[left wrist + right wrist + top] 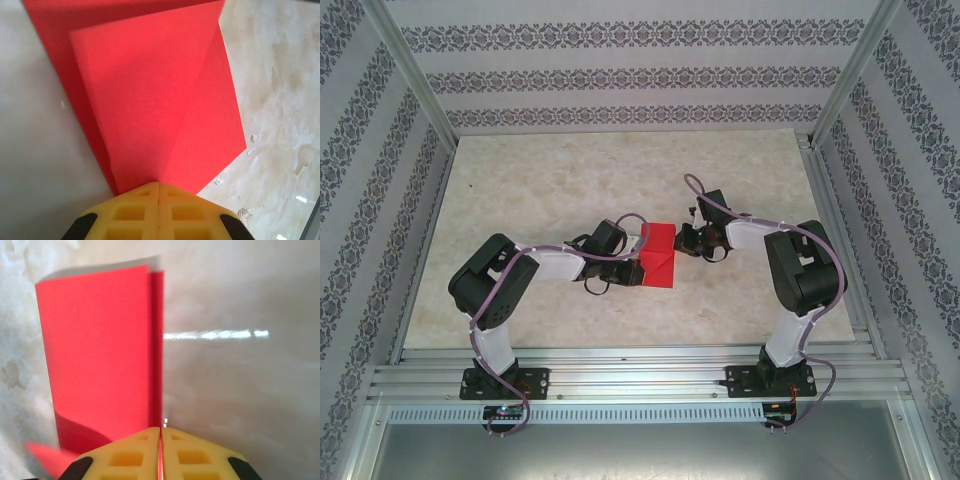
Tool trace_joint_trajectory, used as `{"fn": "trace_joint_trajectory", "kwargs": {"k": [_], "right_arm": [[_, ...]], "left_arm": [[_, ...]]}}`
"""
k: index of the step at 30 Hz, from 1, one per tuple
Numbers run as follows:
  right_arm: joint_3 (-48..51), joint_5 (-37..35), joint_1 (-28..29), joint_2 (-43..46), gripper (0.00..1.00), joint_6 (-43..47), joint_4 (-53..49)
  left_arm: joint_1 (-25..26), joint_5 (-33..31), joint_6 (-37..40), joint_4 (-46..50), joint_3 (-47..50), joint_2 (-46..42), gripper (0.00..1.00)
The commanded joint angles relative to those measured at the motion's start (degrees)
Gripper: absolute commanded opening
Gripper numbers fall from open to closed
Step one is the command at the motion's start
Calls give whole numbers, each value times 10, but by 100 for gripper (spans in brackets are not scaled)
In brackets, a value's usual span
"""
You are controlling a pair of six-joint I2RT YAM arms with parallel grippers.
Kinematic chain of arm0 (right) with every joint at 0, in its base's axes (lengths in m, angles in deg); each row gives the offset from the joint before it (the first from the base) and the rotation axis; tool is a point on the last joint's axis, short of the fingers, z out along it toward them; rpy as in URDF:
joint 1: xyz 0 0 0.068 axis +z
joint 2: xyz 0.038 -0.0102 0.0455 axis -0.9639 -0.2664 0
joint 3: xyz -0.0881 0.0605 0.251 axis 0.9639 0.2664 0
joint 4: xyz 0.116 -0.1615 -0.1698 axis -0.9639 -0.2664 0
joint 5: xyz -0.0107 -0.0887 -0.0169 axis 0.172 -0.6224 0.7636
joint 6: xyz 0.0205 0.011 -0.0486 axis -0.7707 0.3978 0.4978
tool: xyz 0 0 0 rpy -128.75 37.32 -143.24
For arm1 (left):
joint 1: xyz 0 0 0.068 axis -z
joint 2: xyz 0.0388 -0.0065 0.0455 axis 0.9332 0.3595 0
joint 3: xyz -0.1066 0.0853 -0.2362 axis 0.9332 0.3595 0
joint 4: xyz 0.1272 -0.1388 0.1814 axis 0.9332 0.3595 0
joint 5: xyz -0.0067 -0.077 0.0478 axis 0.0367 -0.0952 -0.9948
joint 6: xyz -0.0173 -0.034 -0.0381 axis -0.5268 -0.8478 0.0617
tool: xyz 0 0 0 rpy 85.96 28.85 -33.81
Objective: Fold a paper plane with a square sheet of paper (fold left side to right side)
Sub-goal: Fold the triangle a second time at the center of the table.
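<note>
Paper: sheet of paper (658, 256) mid-desk (570, 180), partly folded.
Top view: it sits between the arms.
Left hand (158, 189): closed, pinching the layered corner.
Right hand (160, 432): slightly open at its edge.

One sheet of paper (660, 256), two hands (158, 185) (160, 429)

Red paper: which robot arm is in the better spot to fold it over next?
Probably the right. The left gripper is shut on the sheet of paper at its left side, keeping still. The right gripper is moving in at the right edge, still slightly open.
</note>
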Motion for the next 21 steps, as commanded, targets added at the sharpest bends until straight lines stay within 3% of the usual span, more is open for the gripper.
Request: {"fn": "trace_joint_trajectory", "kwargs": {"k": [1,10,16,21], "right_arm": [[3,-32,11,67,10,6,-15],[56,-9,112,81,10,-110,76],[45,-9,125,29,10,-123,79],[26,-57,119,-9,10,-102,17]], "left_arm": [[19,-25,2,114,29,25,7],[22,-26,3,115,23,27,7],[22,-25,6,115,21,27,8],[22,-12,7,116,36,12,10]]}}
